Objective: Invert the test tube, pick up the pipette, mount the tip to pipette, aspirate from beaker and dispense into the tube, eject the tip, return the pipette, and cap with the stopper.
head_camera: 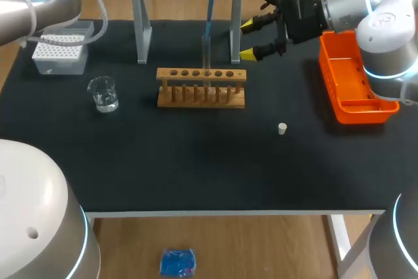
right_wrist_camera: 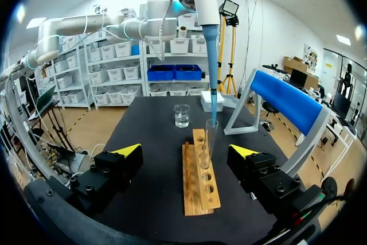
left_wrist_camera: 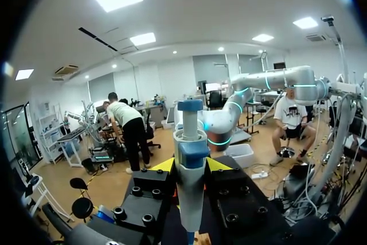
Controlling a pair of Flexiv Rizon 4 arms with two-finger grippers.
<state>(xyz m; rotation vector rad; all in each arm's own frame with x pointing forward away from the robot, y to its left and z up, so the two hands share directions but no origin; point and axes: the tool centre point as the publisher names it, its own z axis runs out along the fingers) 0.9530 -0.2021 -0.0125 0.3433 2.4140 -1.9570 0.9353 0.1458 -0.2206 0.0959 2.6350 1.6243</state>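
The left jaws are clamped on the pipette point(left_wrist_camera: 190, 159), its blue tip point(right_wrist_camera: 213, 84) at the mouth of the test tube point(right_wrist_camera: 207, 142). The tube stands in the wooden rack point(head_camera: 201, 87) just ahead of the right jaws, which are wide apart.

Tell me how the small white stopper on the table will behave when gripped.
The stopper looks tiny and light, so a slight nudge probably shifts it. It stands alone on the black tabletop and seems round, so it may roll if tipped.
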